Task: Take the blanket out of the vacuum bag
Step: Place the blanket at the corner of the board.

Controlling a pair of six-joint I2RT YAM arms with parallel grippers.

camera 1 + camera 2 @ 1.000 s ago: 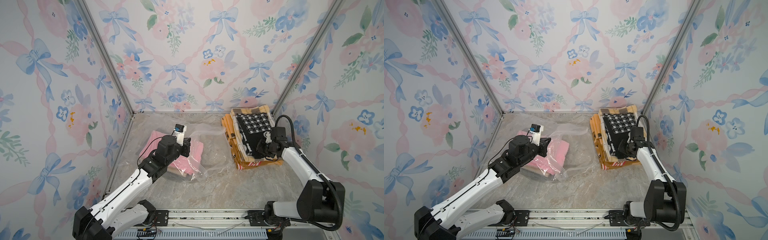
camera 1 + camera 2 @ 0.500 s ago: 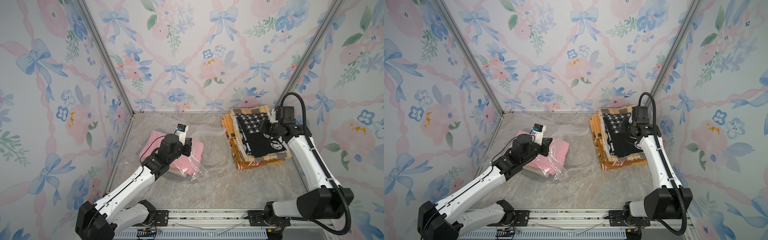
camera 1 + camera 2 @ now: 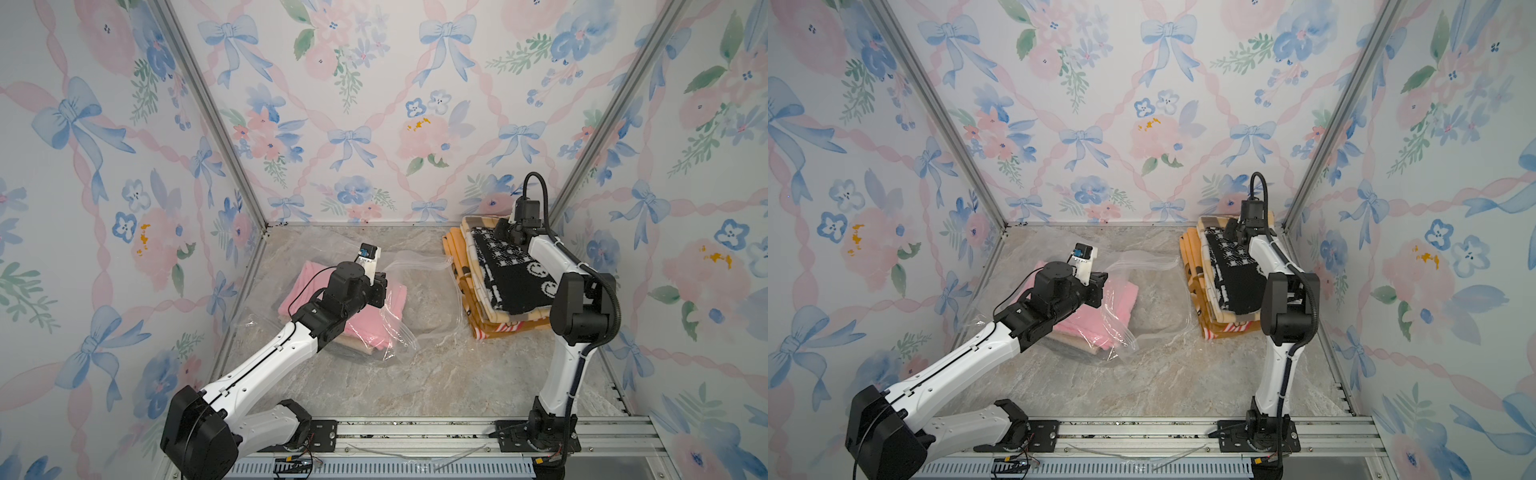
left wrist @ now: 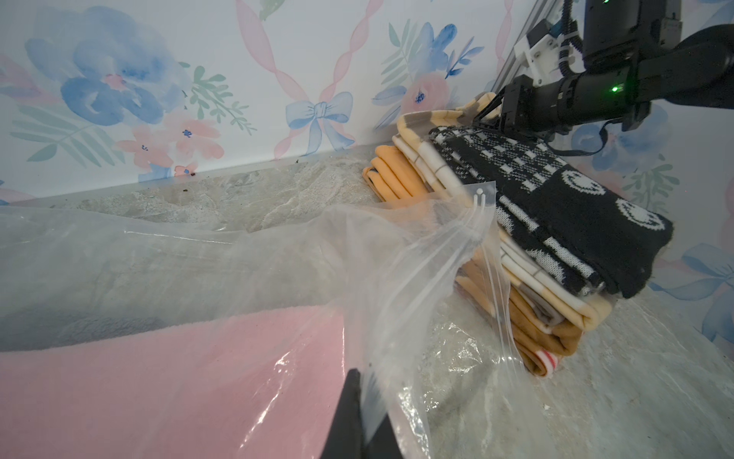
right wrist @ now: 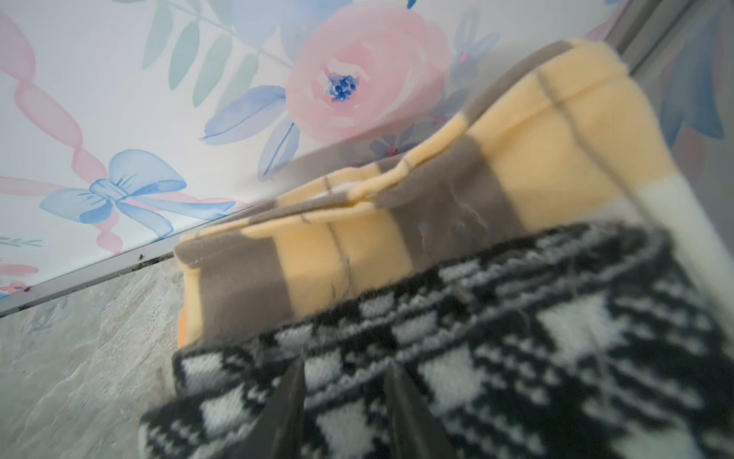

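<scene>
Blanket: the pink blanket (image 4: 178,377) lies folded inside the vacuum bag (image 4: 397,254), left of centre on the marble tabletop (image 3: 415,374), with film over its top.
Left gripper (image 4: 359,401): clenched on the bag's upper film at the blanket's mouth-side edge, tenting the plastic.
Right gripper (image 5: 344,363): jaws parted over the black-and-white blanket (image 3: 515,270) on top of the stack (image 3: 478,307) in the back right corner. Nothing sits between them.
Mouth: the zip-seal edge (image 4: 488,254) faces the stack and looks unsealed and slack.
Step, as I judge it: you hold the mouth up and bring your right arm across to the pink fold.
How: lift the film only enough to clear the blanket. Enter low through the mouth, take the whole fold edge, and draw it towards the stack side.
Risk: the thin film may slip from the pinch or ride out with the blanket.
</scene>
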